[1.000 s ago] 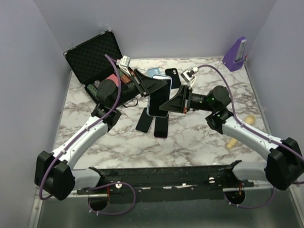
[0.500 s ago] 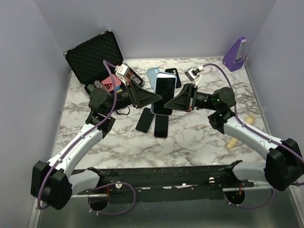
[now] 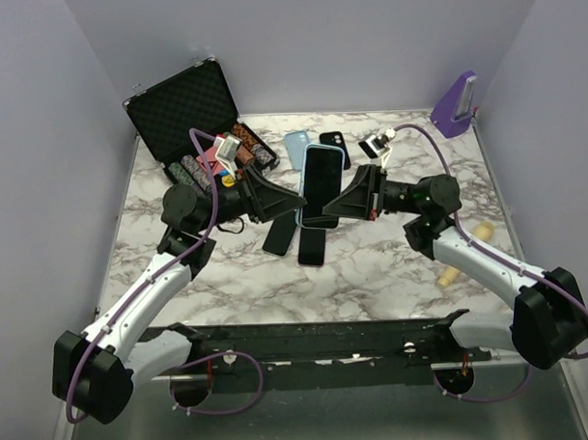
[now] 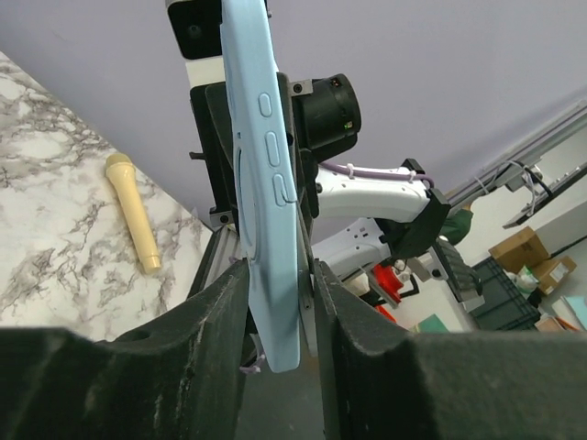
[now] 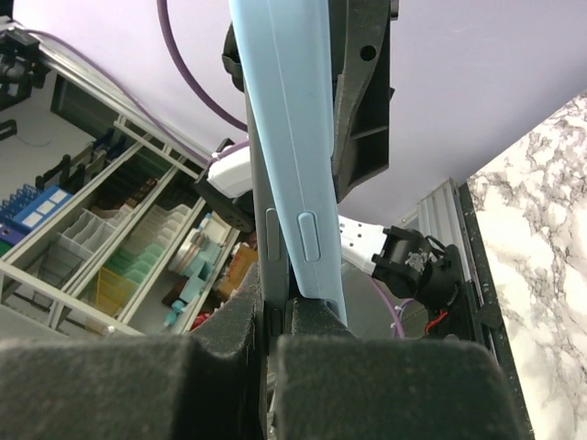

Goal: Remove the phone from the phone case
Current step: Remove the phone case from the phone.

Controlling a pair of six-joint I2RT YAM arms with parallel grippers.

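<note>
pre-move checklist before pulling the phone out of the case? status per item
1. Right fingers shut on the cased phone: ok.
2. Left fingers flank the blue case: ok.
3. Left fingers actually gripping it: cannot tell.
4. Cased phone held clear of the table: ok.
5. Phone separated from case: not ok, the case wraps it.
6. Drop zone free: not ok, loose phones lie on the table close by.

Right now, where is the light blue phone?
In the overhead view, the phone is held up over the middle of the table, between the left gripper and right gripper, above two dark phones lying flat.
</note>
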